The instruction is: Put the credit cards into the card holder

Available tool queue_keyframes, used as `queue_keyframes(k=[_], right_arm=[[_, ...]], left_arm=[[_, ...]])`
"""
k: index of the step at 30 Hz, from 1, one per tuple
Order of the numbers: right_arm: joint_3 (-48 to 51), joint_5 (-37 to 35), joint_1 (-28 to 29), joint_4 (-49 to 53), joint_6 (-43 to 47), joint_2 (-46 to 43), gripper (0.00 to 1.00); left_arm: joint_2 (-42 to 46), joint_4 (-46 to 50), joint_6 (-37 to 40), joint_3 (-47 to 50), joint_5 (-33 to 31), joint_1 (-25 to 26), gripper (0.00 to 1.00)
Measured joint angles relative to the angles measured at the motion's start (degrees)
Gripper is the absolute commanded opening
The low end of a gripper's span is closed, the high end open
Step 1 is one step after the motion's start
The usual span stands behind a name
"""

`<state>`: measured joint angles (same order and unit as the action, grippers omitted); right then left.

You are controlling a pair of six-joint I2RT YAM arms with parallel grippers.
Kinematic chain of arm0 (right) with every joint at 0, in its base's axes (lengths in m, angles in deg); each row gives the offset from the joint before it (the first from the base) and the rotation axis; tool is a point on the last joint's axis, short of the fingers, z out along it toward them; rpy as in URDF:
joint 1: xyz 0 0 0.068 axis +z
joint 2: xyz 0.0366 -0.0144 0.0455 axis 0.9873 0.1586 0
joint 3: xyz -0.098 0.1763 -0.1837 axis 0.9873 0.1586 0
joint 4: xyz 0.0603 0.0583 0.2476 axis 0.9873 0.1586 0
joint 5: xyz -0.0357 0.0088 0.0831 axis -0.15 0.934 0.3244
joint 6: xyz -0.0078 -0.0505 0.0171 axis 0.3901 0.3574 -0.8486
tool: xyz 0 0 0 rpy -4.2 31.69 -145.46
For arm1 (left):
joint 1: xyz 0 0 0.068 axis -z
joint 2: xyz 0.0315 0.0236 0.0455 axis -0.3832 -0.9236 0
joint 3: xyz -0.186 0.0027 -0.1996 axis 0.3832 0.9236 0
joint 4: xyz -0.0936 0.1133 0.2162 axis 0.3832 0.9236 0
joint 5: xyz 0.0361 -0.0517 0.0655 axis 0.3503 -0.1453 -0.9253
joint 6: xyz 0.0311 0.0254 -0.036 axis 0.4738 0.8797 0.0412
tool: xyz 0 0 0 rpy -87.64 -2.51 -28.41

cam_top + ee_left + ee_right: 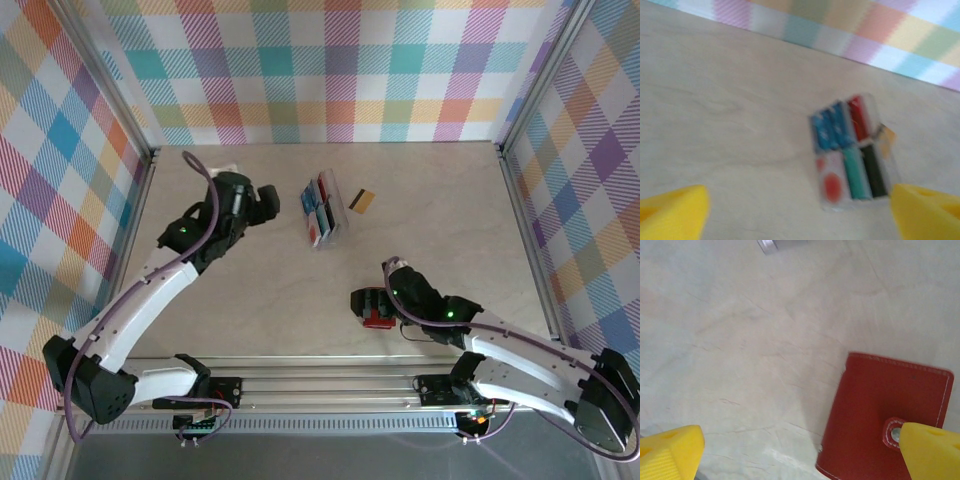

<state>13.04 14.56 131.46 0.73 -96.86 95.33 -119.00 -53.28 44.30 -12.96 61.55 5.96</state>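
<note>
The left gripper [268, 203] has its jaws wide apart with nothing between them. In its wrist view the yellow fingertips [675, 212] sit at the two lower corners over bare table. Ahead of them stands the clear rack [852, 150], apart from both fingers. The right gripper [362, 303] is spread just as wide and grips nothing. From its wrist, one fingertip [932, 450] overlaps the snap tab of the red holder [880, 415]. Whether they touch I cannot tell. The other fingertip is over bare table to the left.

The left arm stretches from its near-left base to the far left-centre, its wrist turned right toward the rack. The right arm runs low from its near-right base, leftward to the near centre-right, its gripper over the holder.

The holder lies flat and closed, near and right of centre. Most cards [322, 208] stand in the rack at far centre: blue, red, teal, a dark one and a white one with a red spot. A gold card [362, 201] with a dark stripe lies flat just right of the rack.

The table [450, 200] is pale and marbled. Pastel plaid walls [330, 70] enclose it on three sides, and a metal rail [330, 385] runs along its near edge.
</note>
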Motion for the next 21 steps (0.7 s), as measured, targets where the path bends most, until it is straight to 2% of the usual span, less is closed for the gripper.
queue_keyframes(k=[2, 5, 8, 10, 12, 15, 16, 19, 21], right_arm=[[-2.6, -2.0, 0.0, 1.9, 1.0, -0.9, 1.0], [-7.5, -8.9, -0.5, 6.0, 2.3, -1.2, 1.0], [-11.8, -20.3, -2.1, 7.9, 4.5, -1.4, 1.0], [-11.8, -27.8, -5.0, 4.9, 10.3, -2.8, 1.0], [-9.0, -31.7, -9.6, -1.9, 17.7, -4.8, 1.0], [-2.0, -30.8, -18.7, -12.1, 28.1, -7.7, 1.0], [0.1, -29.6, -21.6, -14.2, 29.9, -8.2, 1.0], [5.1, -22.1, -31.0, -19.7, 32.8, -7.8, 1.0], [7.8, -19.4, -35.0, -24.3, 33.7, -5.9, 1.0]], left_arm=[[-0.2, 1.2, 0.6, -0.3, -1.3, -2.9, 1.0], [-0.9, 0.7, 1.6, 0.8, -2.4, -7.0, 1.0], [0.6, -6.5, 2.8, 8.5, -4.4, -9.2, 1.0], [2.3, -13.2, 5.1, 16.2, -4.8, -9.9, 1.0], [3.0, -17.8, 8.2, 22.1, -4.6, -10.0, 1.0], [2.9, -22.0, 11.6, 26.1, -4.4, -10.3, 0.93], [2.8, -23.8, 12.7, 26.8, -4.5, -10.5, 1.0], [2.5, -29.9, 15.6, 28.9, -5.1, -11.0, 1.0], [1.6, -33.9, 17.1, 30.9, -6.1, -11.1, 1.0]])
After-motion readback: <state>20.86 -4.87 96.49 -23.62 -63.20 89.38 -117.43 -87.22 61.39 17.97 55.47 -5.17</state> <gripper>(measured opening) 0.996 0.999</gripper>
